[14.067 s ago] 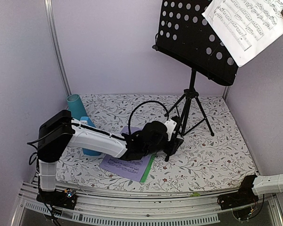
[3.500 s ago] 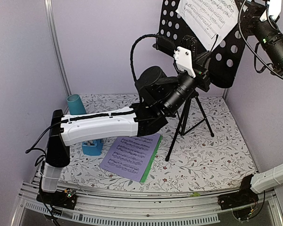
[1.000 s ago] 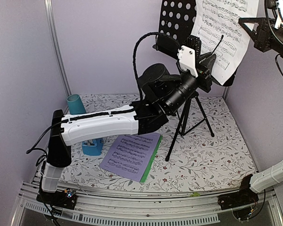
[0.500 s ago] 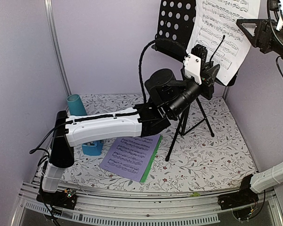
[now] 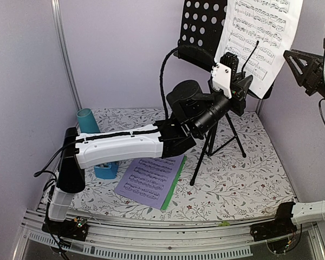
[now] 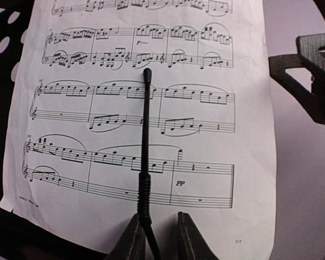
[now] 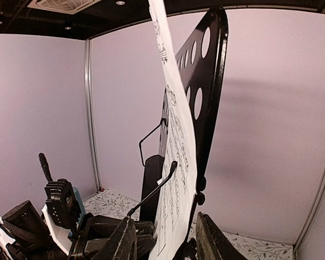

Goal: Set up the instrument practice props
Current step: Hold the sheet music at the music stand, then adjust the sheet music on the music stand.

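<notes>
Read the markings on the upper sheet-music page (image 6: 206, 135) first: a dynamic mark "pp" (image 6: 180, 183) is printed between the two lowest staves, and the page number "7/7" (image 6: 237, 240) stands at the lower right corner. The line of small print (image 6: 30, 198) at the lower left is too fine to read. This page stands upright on the perforated desk of the black music stand (image 5: 201, 32), whose tripod feet rest on the floral-patterned table (image 5: 249, 179). A thin black retainer wire (image 6: 145, 135) lies across the face of the page. Note that the left gripper (image 6: 158, 216) sits at the lower edge of the page with the base of the wire between its fingers; the jaws are parted narrowly, the wire lies close against one finger, and a gap shows on the other side, so nothing is clamped. The right gripper (image 7: 166, 221) is spread and holds nothing; in the top view it hangs off the right edge of the page, apart from it. A second purple and green sheet-music page (image 5: 151, 181) lies flat on the table just left of the tripod. The blue metronome (image 5: 105, 170) stands to its left, partly hidden by the left arm, with a teal cup (image 5: 86, 120) behind it.
</notes>
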Controlling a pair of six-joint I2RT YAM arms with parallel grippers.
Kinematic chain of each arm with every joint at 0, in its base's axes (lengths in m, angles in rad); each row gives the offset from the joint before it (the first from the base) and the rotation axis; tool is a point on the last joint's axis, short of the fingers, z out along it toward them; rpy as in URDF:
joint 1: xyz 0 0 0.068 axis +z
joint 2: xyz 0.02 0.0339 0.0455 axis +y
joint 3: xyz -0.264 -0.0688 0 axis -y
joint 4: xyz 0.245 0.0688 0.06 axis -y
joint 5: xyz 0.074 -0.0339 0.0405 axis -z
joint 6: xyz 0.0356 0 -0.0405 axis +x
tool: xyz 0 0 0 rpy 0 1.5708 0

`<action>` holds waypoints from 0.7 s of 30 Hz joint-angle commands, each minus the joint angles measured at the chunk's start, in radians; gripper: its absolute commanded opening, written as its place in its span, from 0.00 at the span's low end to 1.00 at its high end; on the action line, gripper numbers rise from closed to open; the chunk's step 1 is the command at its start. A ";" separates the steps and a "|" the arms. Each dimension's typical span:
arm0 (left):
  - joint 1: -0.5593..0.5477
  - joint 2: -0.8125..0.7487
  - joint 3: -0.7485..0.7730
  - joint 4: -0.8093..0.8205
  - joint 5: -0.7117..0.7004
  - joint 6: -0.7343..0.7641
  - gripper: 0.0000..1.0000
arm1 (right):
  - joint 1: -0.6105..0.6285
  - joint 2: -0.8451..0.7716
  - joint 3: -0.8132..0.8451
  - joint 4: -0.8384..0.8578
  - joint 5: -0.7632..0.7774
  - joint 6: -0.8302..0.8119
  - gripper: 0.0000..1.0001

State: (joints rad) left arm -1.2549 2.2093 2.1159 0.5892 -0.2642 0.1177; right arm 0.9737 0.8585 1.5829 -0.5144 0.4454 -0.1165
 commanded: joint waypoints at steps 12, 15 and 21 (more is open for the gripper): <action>0.004 -0.017 -0.013 0.006 0.010 0.002 0.23 | -0.003 -0.090 -0.260 0.325 0.054 0.069 0.31; 0.003 -0.021 -0.013 0.007 0.012 0.003 0.23 | -0.003 -0.110 -0.274 0.346 0.083 0.077 0.31; 0.003 -0.023 -0.017 0.014 0.017 0.003 0.23 | -0.003 -0.127 -0.275 0.360 0.090 0.084 0.30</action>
State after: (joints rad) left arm -1.2549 2.2093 2.1120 0.5938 -0.2539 0.1184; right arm 0.9737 0.7414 1.3087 -0.2043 0.5087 -0.0486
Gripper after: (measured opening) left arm 0.226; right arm 0.301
